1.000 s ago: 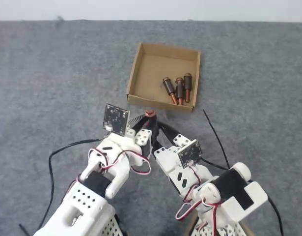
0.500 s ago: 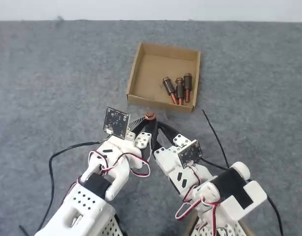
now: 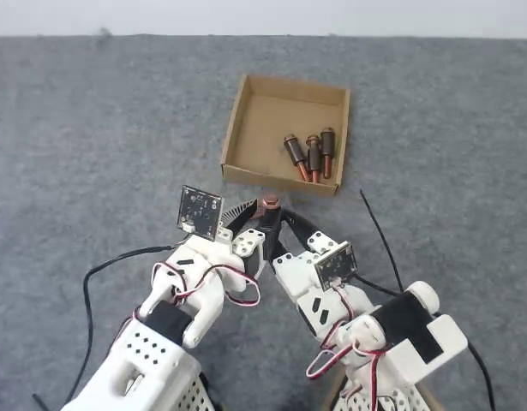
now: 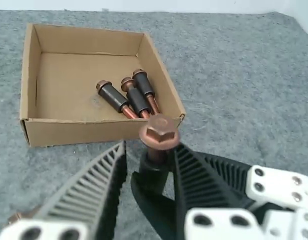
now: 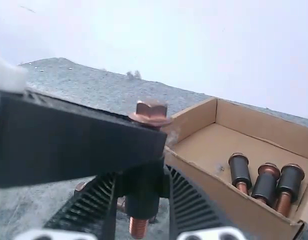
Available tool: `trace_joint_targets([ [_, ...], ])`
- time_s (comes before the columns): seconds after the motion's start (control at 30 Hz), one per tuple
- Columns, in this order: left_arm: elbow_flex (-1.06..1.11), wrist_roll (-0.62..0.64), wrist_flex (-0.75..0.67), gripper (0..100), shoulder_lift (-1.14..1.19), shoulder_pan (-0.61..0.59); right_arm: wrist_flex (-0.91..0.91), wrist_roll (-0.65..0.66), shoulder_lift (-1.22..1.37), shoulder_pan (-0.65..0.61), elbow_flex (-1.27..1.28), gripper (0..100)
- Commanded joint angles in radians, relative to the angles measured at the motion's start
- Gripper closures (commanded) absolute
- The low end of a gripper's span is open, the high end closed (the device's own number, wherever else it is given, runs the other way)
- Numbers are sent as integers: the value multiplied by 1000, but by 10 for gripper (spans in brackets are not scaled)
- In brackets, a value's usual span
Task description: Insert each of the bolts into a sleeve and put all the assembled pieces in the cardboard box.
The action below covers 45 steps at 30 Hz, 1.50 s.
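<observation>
A copper bolt (image 3: 268, 205) stands upright, seated in a black sleeve (image 5: 141, 192), just in front of the cardboard box (image 3: 236, 128). My right gripper (image 3: 277, 223) is shut on the sleeve; the bolt's head (image 5: 151, 112) shows above its fingers and the tip below. My left gripper (image 3: 251, 214) is open around the same bolt (image 4: 159, 132), with a gap between one ribbed finger (image 4: 96, 185) and the sleeve. Three assembled pieces (image 3: 312, 156) lie side by side in the box (image 4: 93, 132).
A small copper piece (image 4: 13, 218) lies on the grey carpet under the arms. Black cables (image 3: 379, 235) trail over the carpet on both sides. The near wall of the box (image 5: 229, 197) is close ahead of both grippers.
My left gripper has opened and drawn slightly back from the bolt. The right gripper, still holding the sleeve and bolt, has shifted a little to the right.
</observation>
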Motion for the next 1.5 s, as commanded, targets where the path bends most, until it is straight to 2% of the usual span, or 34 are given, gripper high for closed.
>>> trace_joint_targets([
  [0.0,-2,9,-14,863,-8,6,-30,14,-18,19,9,992],
  [0.17,-50,114,-8,859,-8,9,-30,14,-15,18,9,992],
  [0.6,-81,144,-8,859,-9,55,-30,14,-18,21,8,992],
  [0.73,-90,144,-8,859,-9,57,-30,14,-18,21,8,992],
  [0.83,-133,138,49,859,-9,55,-33,14,-18,22,3,992],
  [0.97,-177,38,112,863,-9,54,-31,11,-19,38,-3,992],
  [1.47,-219,23,120,863,-9,52,-31,12,-19,44,-20,992],
])
